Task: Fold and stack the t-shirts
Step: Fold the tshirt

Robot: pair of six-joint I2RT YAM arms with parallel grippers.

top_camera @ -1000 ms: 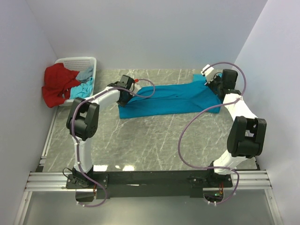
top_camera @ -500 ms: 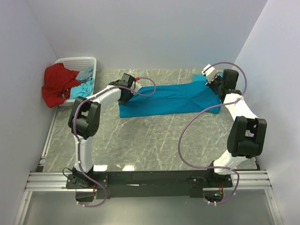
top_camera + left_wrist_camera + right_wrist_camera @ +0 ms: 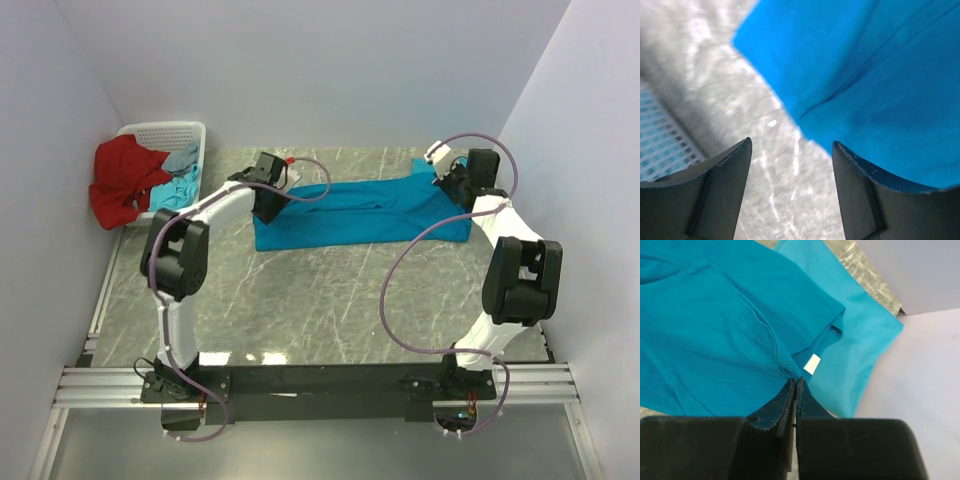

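One teal-blue t-shirt [image 3: 360, 212] lies folded into a long band across the far half of the marble table. My left gripper [image 3: 268, 205] hovers at the band's left end. In the left wrist view its jaws [image 3: 791, 144] stand open over bare marble, and the t-shirt's edge [image 3: 880, 75] runs just past the right finger. My right gripper [image 3: 447, 178] is at the band's right end. In the right wrist view it [image 3: 796, 381] is shut on a pinch of the t-shirt [image 3: 705, 340], right beside the white neck label [image 3: 812, 364].
A white mesh basket [image 3: 190, 135] stands in the far left corner, with a red garment [image 3: 122, 180] draped over its rim and more teal cloth [image 3: 180, 185] inside. Its mesh [image 3: 660, 145] shows left of the left fingers. Walls close in on both sides and behind.
My left gripper has opened and let go of the t-shirt's left end. The right gripper stays shut on the cloth and has shifted slightly down.
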